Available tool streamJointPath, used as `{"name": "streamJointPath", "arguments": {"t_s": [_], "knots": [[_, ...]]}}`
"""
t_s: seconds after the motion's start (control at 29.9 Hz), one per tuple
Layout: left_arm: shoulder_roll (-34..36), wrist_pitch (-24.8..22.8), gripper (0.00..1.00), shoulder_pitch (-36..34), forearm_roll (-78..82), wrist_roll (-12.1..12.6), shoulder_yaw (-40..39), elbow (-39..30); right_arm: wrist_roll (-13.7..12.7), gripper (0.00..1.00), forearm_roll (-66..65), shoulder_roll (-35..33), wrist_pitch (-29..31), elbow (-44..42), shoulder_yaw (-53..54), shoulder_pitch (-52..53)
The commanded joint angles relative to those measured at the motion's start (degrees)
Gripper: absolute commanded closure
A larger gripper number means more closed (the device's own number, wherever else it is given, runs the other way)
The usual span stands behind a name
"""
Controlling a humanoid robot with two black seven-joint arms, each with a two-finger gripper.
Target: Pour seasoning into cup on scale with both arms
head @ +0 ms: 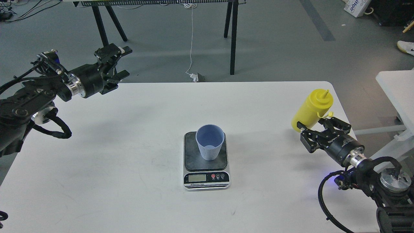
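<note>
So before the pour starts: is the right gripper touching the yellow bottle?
Touching. The head view shows the right gripper closed around the tilted seasoning bottle near its base, fingers on both sides.

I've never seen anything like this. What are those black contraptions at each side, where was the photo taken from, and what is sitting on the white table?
The photo comes from a camera in the robot's head, looking down at its own two arms. Each arm ends in a two-finger gripper. The left gripper is open and holds nothing, raised near the far left edge of the white table. The right gripper has its fingers around the base of a tilted yellow squeeze bottle, the seasoning. In the middle lies a flat kitchen scale with a small display, and a light-blue cup stands upright on it. The cup looks empty.
</note>
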Motion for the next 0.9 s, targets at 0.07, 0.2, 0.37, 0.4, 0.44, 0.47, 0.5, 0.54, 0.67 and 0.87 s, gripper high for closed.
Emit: {"name": "streamJointPath", "arguments": {"t_s": [0.07,0.2,0.37,0.4,0.44,0.47,0.5,0.54,0.67,0.87], "knots": [[0.0,0.0,0.01,-0.1,0.1,0.0,0.1,0.0,0.0,0.95,-0.3,2.0,0.8,-1.6,-3.0,-0.9],[0.0,0.0,0.01,-0.1,0.1,0.0,0.1,0.0,0.0,0.84,-0.3,2.2,1.3,-1.6,-4.5,-1.1],[0.0,0.0,0.01,-0.2,0.1,0.0,0.1,0.0,0.0,0.70,-0.4,2.2,1.3,-1.8,-4.6,-1.4],[0.0,0.0,0.01,-0.2,0.1,0.0,0.1,0.0,0.0,0.69,-0.4,2.2,1.3,-2.0,-5.0,-1.4],[0.0,0.0,0.01,-0.2,0.1,0.0,0.1,0.0,0.0,0.66,-0.4,2.2,1.3,-2.2,-5.2,-1.4],[0.0,0.0,0.01,-0.2,0.1,0.0,0.1,0.0,0.0,0.57,-0.4,2.2,1.3,-2.6,-5.4,-1.4],[0.0,0.0,0.01,-0.2,0.1,0.0,0.1,0.0,0.0,0.45,-0.4,2.2,1.3,-2.9,-5.6,-1.4],[0.0,0.0,0.01,-0.2,0.1,0.0,0.1,0.0,0.0,0.43,-0.4,2.1,1.3,-3.0,-5.7,-1.5],[0.0,0.0,0.01,-0.2,0.1,0.0,0.1,0.0,0.0,0.28,-0.4,2.1,1.4,-2.9,-5.7,-2.1],[0.0,0.0,0.01,-0.1,0.1,0.0,0.1,0.0,0.0,0.00,-0.4,1.9,4.8,-2.6,-5.7,-2.4]]}}
